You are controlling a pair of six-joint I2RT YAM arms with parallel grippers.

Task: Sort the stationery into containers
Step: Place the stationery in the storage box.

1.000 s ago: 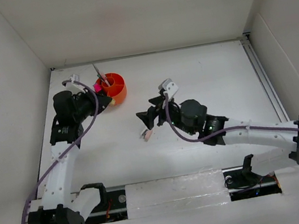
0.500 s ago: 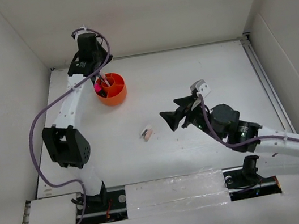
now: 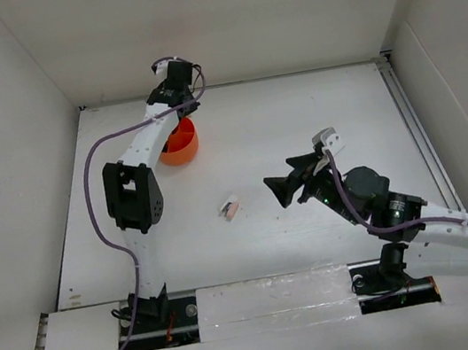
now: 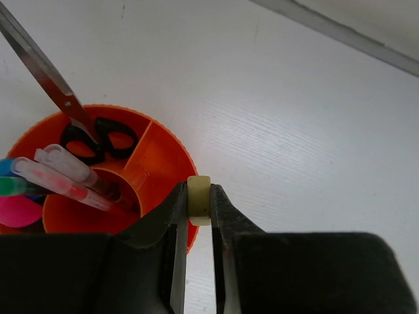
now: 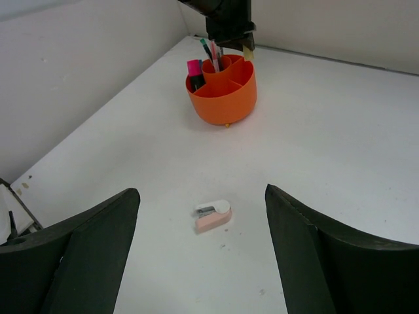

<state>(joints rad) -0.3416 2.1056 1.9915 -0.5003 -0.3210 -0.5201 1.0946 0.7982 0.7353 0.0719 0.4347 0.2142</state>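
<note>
Left gripper (image 4: 199, 208) is clenched on the tan eraser (image 4: 199, 193) over the rim of the orange tub (image 4: 163, 154); right gripper (image 3: 278, 191) is released. Treat the eraser as light and rubbery: pinch its flat faces.

My left end effector (image 4: 198, 209) pinches a tan eraser (image 4: 199, 195) just above the round orange tub's (image 4: 160, 157) rim. Scissors (image 4: 49, 75) and capped markers (image 4: 62, 171) stand inside the tub. A small pink-and-white piece (image 5: 213, 216) lies well apart from the tub.
</note>
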